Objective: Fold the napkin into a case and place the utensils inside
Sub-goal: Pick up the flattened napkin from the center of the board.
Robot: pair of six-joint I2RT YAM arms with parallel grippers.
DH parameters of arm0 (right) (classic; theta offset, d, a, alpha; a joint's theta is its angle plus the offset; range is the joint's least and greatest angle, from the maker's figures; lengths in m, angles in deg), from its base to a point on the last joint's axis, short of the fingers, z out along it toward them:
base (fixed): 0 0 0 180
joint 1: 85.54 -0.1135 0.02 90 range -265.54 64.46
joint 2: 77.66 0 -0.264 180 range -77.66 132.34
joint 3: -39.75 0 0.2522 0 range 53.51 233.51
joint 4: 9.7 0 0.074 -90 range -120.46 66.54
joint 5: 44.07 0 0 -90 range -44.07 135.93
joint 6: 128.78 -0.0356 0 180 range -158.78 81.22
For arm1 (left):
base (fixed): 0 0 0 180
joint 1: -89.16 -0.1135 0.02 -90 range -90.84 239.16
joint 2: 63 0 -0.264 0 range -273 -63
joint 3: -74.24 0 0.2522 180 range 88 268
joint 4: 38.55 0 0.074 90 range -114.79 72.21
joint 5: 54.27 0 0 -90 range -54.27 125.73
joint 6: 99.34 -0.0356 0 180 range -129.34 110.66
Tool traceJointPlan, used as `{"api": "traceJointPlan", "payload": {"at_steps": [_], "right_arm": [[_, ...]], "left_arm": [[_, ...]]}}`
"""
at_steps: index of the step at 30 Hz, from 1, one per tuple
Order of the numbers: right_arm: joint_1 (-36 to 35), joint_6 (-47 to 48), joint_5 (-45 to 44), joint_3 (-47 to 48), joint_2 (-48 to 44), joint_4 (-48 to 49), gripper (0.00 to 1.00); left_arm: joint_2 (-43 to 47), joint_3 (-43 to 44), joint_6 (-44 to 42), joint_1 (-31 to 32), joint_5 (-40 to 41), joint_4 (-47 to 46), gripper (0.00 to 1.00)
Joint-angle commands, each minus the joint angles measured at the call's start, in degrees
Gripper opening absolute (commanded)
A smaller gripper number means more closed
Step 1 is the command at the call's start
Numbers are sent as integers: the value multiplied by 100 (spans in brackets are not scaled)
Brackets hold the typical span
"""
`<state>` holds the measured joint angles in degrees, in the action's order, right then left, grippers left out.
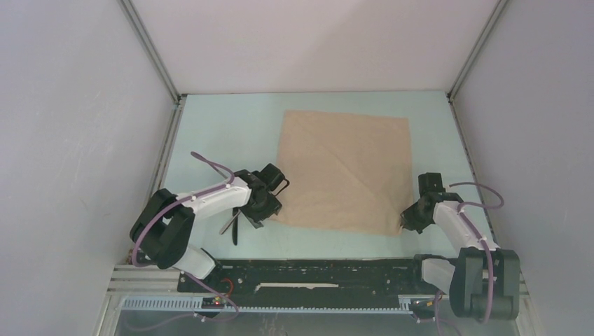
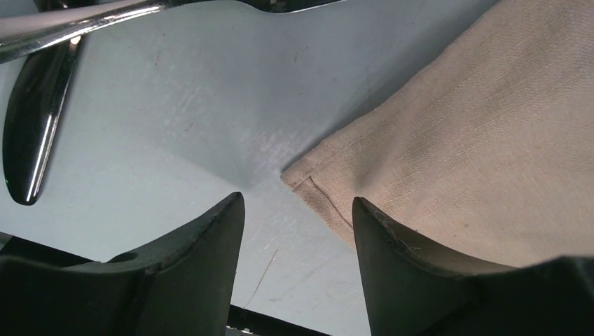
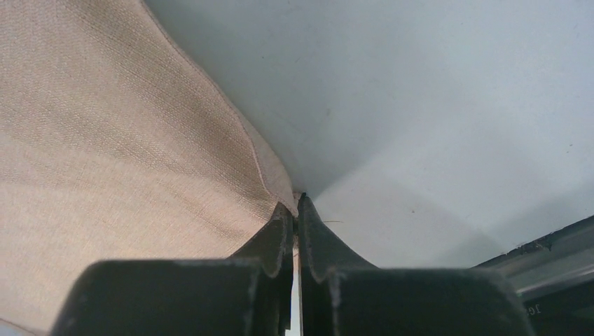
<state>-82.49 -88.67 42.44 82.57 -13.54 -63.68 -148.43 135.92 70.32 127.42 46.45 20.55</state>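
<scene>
Napkin (image 1: 344, 171) is lying spread flat on the table (image 1: 224, 133). The right gripper (image 3: 295, 206) is pinching its near right corner with fingers closed. The left gripper (image 2: 298, 206) is sitting with fingers open astride the near left corner, with the knife (image 2: 33, 126) and fork (image 2: 77, 24) lying just beside it.
</scene>
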Motion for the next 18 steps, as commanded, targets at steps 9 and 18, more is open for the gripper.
{"api": "traceJointPlan", "payload": {"at_steps": [9, 18], "right_arm": [[204, 168, 101, -322, 31, 77, 0], [231, 160, 88, -322, -45, -14, 0]], "left_arm": [[-413, 611, 127, 55, 408, 224, 62], [-662, 344, 218, 29, 342, -5, 59]]}}
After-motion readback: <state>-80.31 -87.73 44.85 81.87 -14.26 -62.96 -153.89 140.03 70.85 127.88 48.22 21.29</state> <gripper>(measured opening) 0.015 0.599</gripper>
